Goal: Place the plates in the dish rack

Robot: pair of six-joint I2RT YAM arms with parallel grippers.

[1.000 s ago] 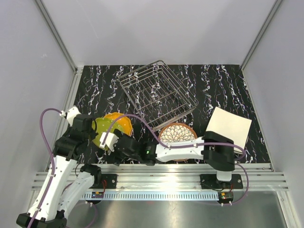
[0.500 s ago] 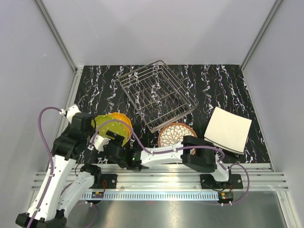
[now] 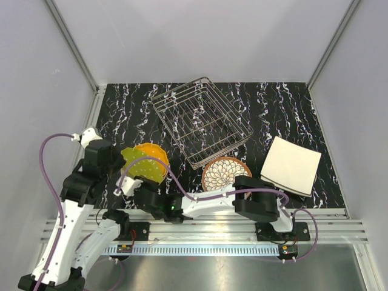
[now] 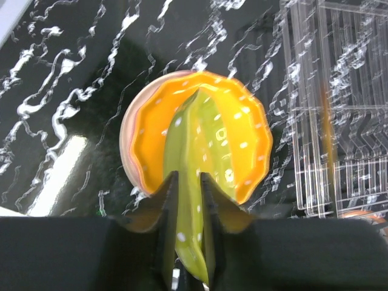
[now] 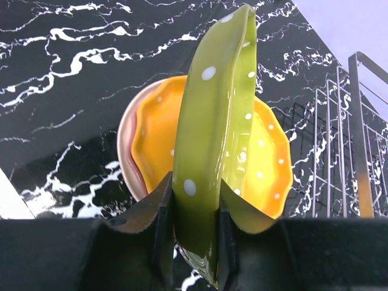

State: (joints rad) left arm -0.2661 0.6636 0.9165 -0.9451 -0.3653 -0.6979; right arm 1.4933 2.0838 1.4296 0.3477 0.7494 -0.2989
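A scalloped lime-green plate (image 3: 142,167) (image 4: 185,145) (image 5: 212,109) stands on edge above an orange plate (image 3: 156,153) (image 4: 154,139) (image 5: 267,163), which lies on a pink plate (image 4: 125,145) (image 5: 124,148). My left gripper (image 3: 123,159) (image 4: 187,177) has its jaws close against both faces of the green plate's rim. From the near side my right gripper (image 3: 139,179) (image 5: 195,182) is shut on the same plate. The wire dish rack (image 3: 203,121) (image 4: 339,121) (image 5: 354,157) stands empty at the back. A petal-patterned plate (image 3: 224,171) and a cream squarish plate (image 3: 294,163) lie flat.
The right arm stretches leftward along the table's near edge, passing just in front of the petal-patterned plate. Grey walls close in the table on the left, back and right. A metal rail (image 3: 206,227) runs along the front.
My right gripper has closed from wide open onto the green plate. The left wrist has drawn slightly back and left, and its jaws have eased a little. The right arm's elbow swung left.
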